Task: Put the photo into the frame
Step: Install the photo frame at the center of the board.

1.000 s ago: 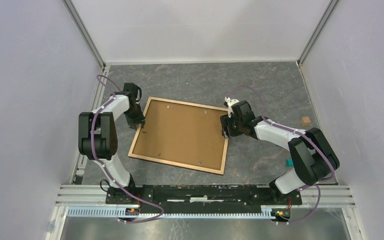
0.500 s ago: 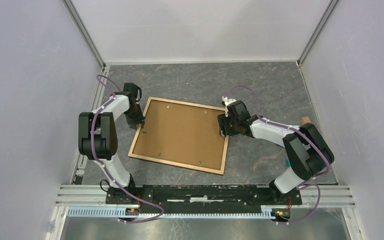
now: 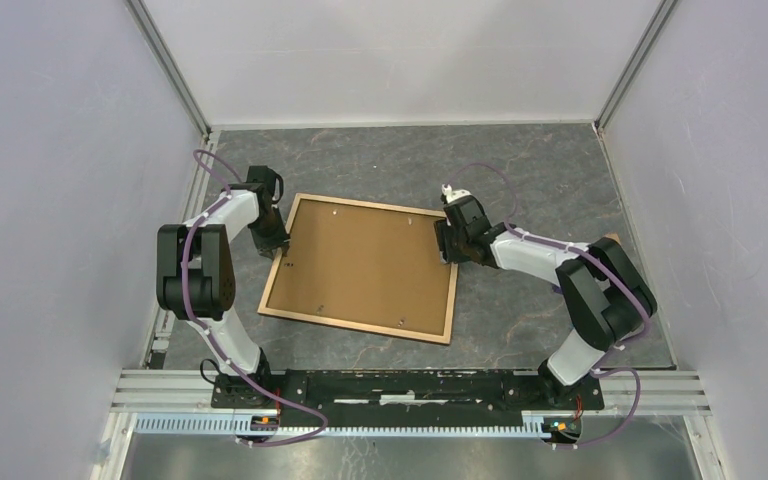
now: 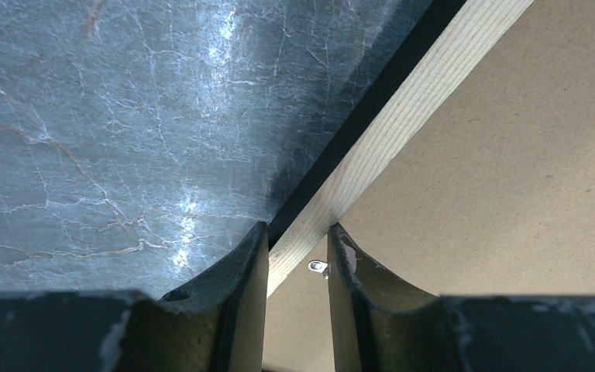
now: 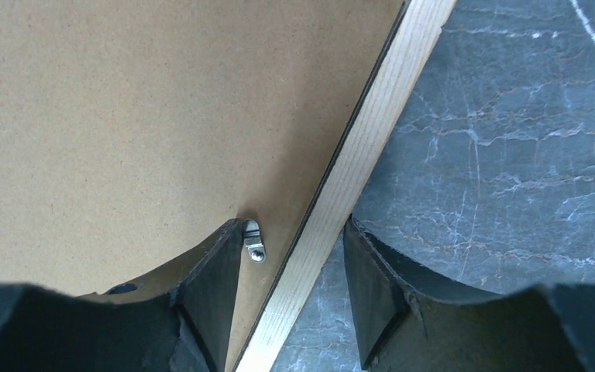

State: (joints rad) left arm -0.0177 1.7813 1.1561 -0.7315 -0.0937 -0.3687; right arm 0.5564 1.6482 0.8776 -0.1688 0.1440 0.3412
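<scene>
The left gripper [image 4: 298, 232] is closed on the left rail of the frame [image 3: 353, 327], one finger against the rail's black outer edge and the other on the inner side, over the brown backing board [image 3: 360, 265]. A small metal clip [image 4: 318, 266] shows just beside the inner finger. Opposite, the right gripper [image 5: 293, 226] straddles the right rail near its far corner with its jaws apart. Its inner finger rests over the board next to another metal clip [image 5: 253, 240], and its outer finger stands over the grey marbled table [image 3: 380, 160], with a sliver of table showing between it and the wood. The frame lies flat between the two arms, tan back side up and slightly skewed, with the board filling its opening.
</scene>
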